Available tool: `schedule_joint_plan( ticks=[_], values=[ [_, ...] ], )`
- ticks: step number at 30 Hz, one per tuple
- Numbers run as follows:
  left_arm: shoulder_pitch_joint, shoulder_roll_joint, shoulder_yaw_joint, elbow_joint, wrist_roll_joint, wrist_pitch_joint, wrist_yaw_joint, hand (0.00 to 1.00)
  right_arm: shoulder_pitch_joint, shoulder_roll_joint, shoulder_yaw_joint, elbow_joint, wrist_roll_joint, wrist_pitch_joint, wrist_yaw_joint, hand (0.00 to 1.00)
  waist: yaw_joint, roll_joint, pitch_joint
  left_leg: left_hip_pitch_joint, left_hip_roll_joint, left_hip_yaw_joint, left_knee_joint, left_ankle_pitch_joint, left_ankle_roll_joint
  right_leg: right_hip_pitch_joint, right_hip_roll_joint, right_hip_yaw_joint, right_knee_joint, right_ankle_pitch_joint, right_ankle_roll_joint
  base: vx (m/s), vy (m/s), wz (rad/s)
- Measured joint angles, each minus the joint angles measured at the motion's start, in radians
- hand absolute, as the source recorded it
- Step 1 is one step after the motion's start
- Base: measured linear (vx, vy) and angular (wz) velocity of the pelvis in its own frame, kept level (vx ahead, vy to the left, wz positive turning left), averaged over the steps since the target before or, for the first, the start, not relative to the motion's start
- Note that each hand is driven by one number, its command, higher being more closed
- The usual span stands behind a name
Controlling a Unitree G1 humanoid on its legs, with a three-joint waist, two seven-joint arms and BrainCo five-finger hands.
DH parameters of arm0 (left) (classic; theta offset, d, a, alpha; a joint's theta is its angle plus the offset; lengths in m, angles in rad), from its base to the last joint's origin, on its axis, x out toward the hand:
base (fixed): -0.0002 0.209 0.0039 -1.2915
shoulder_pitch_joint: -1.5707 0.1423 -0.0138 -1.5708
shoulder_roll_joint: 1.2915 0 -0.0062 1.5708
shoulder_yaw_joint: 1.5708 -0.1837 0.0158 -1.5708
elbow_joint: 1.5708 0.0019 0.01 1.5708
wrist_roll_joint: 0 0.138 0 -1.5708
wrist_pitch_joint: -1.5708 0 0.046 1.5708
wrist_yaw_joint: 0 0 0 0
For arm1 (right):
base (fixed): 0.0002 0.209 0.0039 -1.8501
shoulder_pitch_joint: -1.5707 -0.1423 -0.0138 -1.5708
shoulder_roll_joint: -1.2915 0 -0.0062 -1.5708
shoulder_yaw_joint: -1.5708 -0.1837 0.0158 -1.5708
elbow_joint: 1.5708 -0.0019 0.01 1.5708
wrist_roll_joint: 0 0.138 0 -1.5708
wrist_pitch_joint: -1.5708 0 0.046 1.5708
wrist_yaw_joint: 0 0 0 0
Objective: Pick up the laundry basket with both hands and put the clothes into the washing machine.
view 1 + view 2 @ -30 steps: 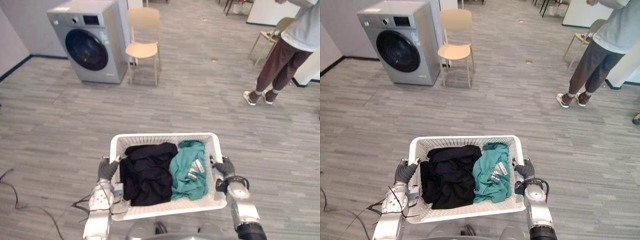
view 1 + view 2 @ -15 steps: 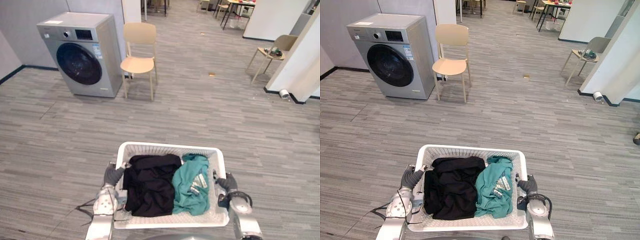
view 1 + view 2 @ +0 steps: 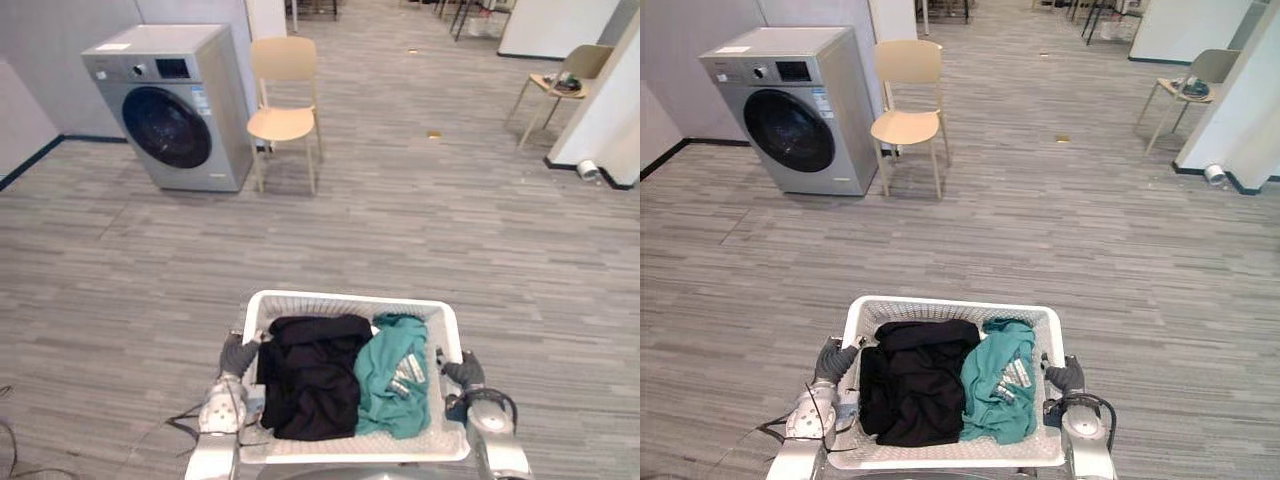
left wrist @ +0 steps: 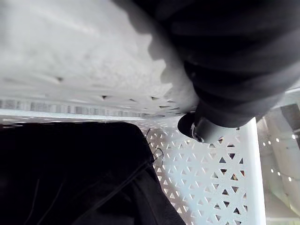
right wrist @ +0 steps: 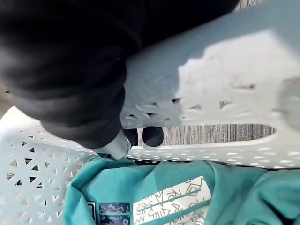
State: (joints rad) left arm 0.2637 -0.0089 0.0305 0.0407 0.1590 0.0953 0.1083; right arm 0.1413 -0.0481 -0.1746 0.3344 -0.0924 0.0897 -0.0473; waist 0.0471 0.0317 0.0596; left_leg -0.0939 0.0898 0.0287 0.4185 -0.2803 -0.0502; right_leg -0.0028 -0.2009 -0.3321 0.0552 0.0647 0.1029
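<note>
Where a person stood a second ago: a white pillar (image 3: pixel 610 110) and a second chair (image 3: pixel 560 80) are now seen at the far right; the whole head view has shifted, so the camera is judged to have moved, not the furniture
Washing machine (image 3: pixel 170 105): kept at the upper left across the pictures; round door shut; well apart from the basket; a tan chair (image 3: pixel 285 110) stands just beside it
Meaning for the task: the pick-up is judged done and the carry under way; a stretch of grey floor (image 3: pixel 400 230) is left to be crossed, and the door would likely have to be opened before anything goes in
Laundry basket (image 3: pixel 350 297): held off the floor in front of the robot, roughly level, gripped at its two short ends as before; white plastic, walls pierced with a triangular lattice, a slot handle under the rim
Left robot hand (image 3: pixel 238 355): clenched on the basket's left end; a dark fingertip (image 4: pixel 190 127) is seen hooked against the inner wall
Right robot hand (image 3: pixel 463 373): clenched on the right handle; dark fingertips (image 5: pixel 152 136) are seen through the slot
Clothes: a crumpled black garment (image 3: pixel 312 385) fills the left half; a teal garment (image 3: pixel 400 385) with a pale printed patch lies on the right; both are inside the basket and touching — nothing is seen hanging over the rim
</note>
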Motion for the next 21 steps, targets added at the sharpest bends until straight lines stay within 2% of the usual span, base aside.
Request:
schedule_joint_plan(
  ticks=[2, 4, 5, 6, 7, 8, 9, 10, 11, 13, 14, 16, 17, 18, 19, 20, 21],
  values=[
    [0.0, -0.006, 0.001, 0.008, -0.002, -0.001, 0.0, 1.0, 0.002, 0.001, -0.015, 0.0, 0.0, 0.0, -0.005, 1.0, -0.006, 0.002, 0.008, -0.045, -0.005, -0.013, 0.051, -0.018, 0.013, -0.001, -0.024, -0.069, 0.034, -0.012, 0.014, -0.09, 0.098, 0.82],
    [0.003, -0.006, 0.0, 0.012, -0.003, -0.001, -0.002, 1.0, 0.012, 0.005, -0.019, 0.0, -0.003, 0.0, -0.006, 1.0, -0.008, -0.007, 0.018, -0.048, -0.025, -0.005, 0.063, -0.024, 0.025, -0.006, -0.075, -0.101, 0.113, -0.063, 0.015, -0.05, 0.077, 0.76],
    [0.004, -0.006, 0.0, 0.012, -0.003, -0.001, -0.009, 1.0, 0.022, 0.013, -0.026, -0.002, -0.005, -0.001, -0.006, 1.0, -0.014, -0.01, 0.021, -0.048, -0.032, 0.027, 0.07, -0.036, 0.046, -0.026, -0.126, -0.117, 0.205, -0.119, -0.035, -0.02, 0.023, 0.67],
    [0.006, -0.006, -0.001, 0.011, -0.003, -0.001, -0.015, 1.0, 0.025, 0.014, -0.03, -0.003, -0.006, -0.001, -0.006, 1.0, -0.021, -0.013, 0.025, -0.044, -0.041, 0.042, 0.073, -0.038, 0.05, -0.04, -0.149, -0.118, 0.255, -0.148, -0.08, 0.01, 0.046, 0.65],
    [0.019, -0.007, 0.002, 0.01, -0.009, -0.005, -0.018, 1.0, 0.024, 0.021, -0.035, -0.003, -0.018, -0.001, 0.003, 1.0, -0.023, -0.016, 0.044, -0.019, -0.059, 0.066, 0.077, -0.056, 0.085, -0.078, -0.196, -0.086, 0.378, -0.188, -0.169, 0.03, 0.043, 0.25],
    [0.026, -0.008, 0.002, 0.01, -0.011, -0.006, -0.018, 1.0, 0.023, 0.024, -0.034, -0.003, -0.021, 0.0, 0.005, 1.0, -0.022, -0.009, 0.052, -0.009, -0.06, 0.075, 0.078, -0.062, 0.121, -0.104, -0.208, -0.058, 0.439, -0.173, -0.182, 0.05, 0.104, 0.0],
    [0.036, -0.003, 0.012, 0.01, -0.013, -0.006, -0.017, 1.0, 0.023, 0.033, -0.025, 0.0, -0.027, 0.0, 0.007, 1.0, -0.019, -0.003, 0.065, 0.006, -0.059, 0.08, 0.078, -0.075, 0.159, -0.155, -0.214, -0.008, 0.534, -0.16, -0.189, 0.02, 0.108, -0.23],
    [0.042, 0.016, 0.024, 0.01, -0.018, -0.006, -0.015, 1.0, 0.026, 0.05, -0.018, -0.003, -0.027, -0.006, 0.008, 1.0, -0.023, 0.015, 0.07, 0.017, -0.052, 0.081, 0.072, -0.086, 0.175, -0.206, -0.195, 0.013, 0.604, -0.197, -0.133, 0.05, 0.086, -0.21],
    [0.038, 0.027, 0.028, 0.008, -0.032, -0.009, -0.014, 1.0, 0.016, 0.057, -0.013, -0.006, -0.027, -0.004, 0.008, 1.0, -0.027, 0.006, 0.068, 0.02, -0.041, 0.081, 0.065, -0.088, 0.179, -0.236, -0.177, 0.001, 0.611, -0.215, -0.114, 0.18, -0.026, -0.07],
    [0.029, 0.033, 0.031, 0.007, -0.034, -0.025, -0.012, 1.0, 0.004, 0.066, -0.013, -0.007, -0.024, -0.007, 0.007, 1.0, -0.026, -0.006, 0.073, 0.032, -0.031, 0.079, 0.037, -0.09, 0.177, -0.282, -0.123, -0.027, 0.555, -0.227, -0.093, 0.24, -0.105, -0.07],
    [0.023, 0.034, 0.034, 0.009, -0.039, -0.03, -0.01, 1.0, -0.01, 0.065, -0.015, -0.008, -0.024, -0.01, 0.006, 1.0, -0.028, -0.01, 0.079, 0.041, -0.017, 0.079, 0.022, -0.097, 0.164, -0.311, -0.078, -0.03, 0.482, -0.221, -0.084, 0.25, -0.139, -0.11],
    [0.012, 0.032, 0.029, 0.014, -0.045, -0.031, -0.005, 1.0, -0.023, 0.056, -0.017, -0.008, -0.024, -0.009, 0.004, 1.0, -0.03, -0.012, 0.081, 0.079, 0.001, 0.081, -0.014, -0.111, 0.139, -0.336, -0.033, -0.029, 0.336, -0.174, -0.039, 0.32, -0.15, -0.01],
    [0.002, 0.033, 0.023, 0.028, -0.046, -0.036, 0.001, 1.0, -0.023, 0.052, -0.018, -0.008, -0.024, -0.009, 0.002, 1.0, -0.031, -0.016, 0.084, 0.123, 0.008, 0.08, -0.044, -0.124, 0.112, -0.334, -0.009, -0.025, 0.24, -0.113, -0.028, 0.39, -0.183, 0.11],
    [-0.01, 0.033, 0.021, 0.05, -0.046, -0.039, 0.002, 1.0, -0.022, 0.047, -0.017, -0.008, -0.021, -0.01, -0.002, 1.0, -0.034, -0.012, 0.083, 0.146, 0.02, 0.073, -0.054, -0.14, 0.083, -0.322, 0.008, -0.014, 0.239, -0.043, -0.048, 0.53, -0.233, 0.23],
    [-0.02, 0.031, 0.018, 0.073, -0.047, -0.04, 0.002, 1.0, -0.021, 0.028, -0.016, -0.009, -0.019, -0.01, -0.01, 1.0, -0.039, 0.017, 0.073, 0.182, 0.07, 0.056, -0.056, -0.155, 0.043, -0.308, 0.05, -0.021, 0.287, -0.041, -0.093, 0.59, -0.192, 0.19],
    [-0.016, 0.013, 0.016, 0.078, -0.048, -0.041, 0.002, 1.0, -0.02, 0.016, -0.012, -0.009, -0.015, -0.008, -0.013, 1.0, -0.034, 0.066, 0.051, 0.183, 0.126, 0.047, -0.012, -0.146, -0.002, -0.304, 0.092, -0.047, 0.322, -0.097, -0.109, 0.56, -0.139, 0.16],
    [-0.024, 0.007, 0.018, 0.082, -0.049, -0.04, 0.003, 1.0, -0.022, 0.004, -0.012, -0.009, -0.013, -0.007, -0.014, 1.0, -0.035, 0.076, 0.052, 0.146, 0.149, 0.037, 0.068, -0.133, -0.013, -0.299, 0.1, -0.065, 0.341, -0.118, -0.115, 0.6, -0.166, 0.1]
  ],
)
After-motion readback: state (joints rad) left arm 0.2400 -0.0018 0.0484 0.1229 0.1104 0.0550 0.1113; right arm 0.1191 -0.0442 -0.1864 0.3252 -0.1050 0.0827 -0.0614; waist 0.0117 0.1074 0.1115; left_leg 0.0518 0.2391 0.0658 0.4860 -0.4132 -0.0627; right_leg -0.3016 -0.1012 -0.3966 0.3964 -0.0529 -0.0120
